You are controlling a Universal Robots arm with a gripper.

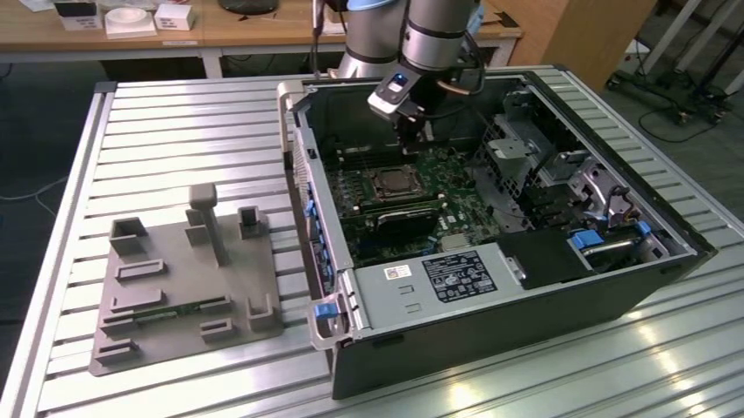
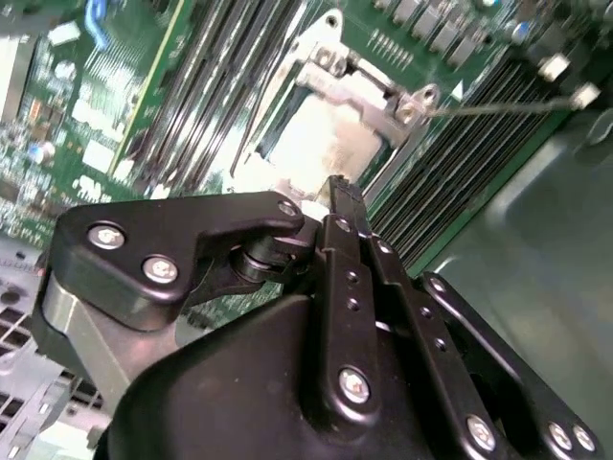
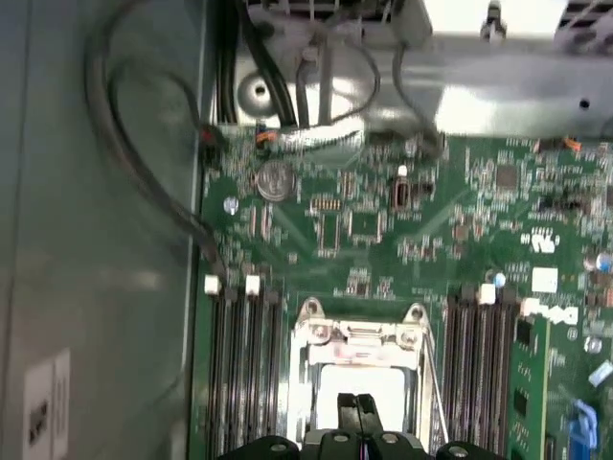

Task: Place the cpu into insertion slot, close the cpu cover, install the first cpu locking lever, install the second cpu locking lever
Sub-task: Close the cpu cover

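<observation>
An open computer case [image 1: 489, 340] lies on its side on the slatted metal table [image 1: 174, 131], and the arm reaches down into it from the far end. Inside the case a green circuit board [image 1: 465, 196] covers the floor. A grey box with a label [image 1: 448, 279] sits at the near end, and a metal drive cage [image 1: 524, 148] stands toward the exterior view's right. The insertion slot [image 1: 395, 184] lies near the middle of the board, between banks of long black memory slots [image 3: 244, 374]. The cpu [image 3: 359, 383] sits in the slot, its pale metal top showing through the square cut-out of the cpu cover [image 3: 359, 333], which lies flat over it. A thin locking lever [image 2: 508, 103] runs from one corner of the socket out across the memory slots toward the case wall. The end effector [image 2: 337, 196] is closed, its two black fingers pressed together with nothing between them. Its tip is at the edge of the cover frame; whether it touches the metal cannot be told. In the first wrist view a round coin cell [image 3: 276, 179] sits on the board beyond the socket, and dark cables [image 3: 124, 144] loop along the case wall. On the table at the exterior view's left rests a grey fixture plate [image 1: 186, 279] with upright posts and shallow pockets.
</observation>
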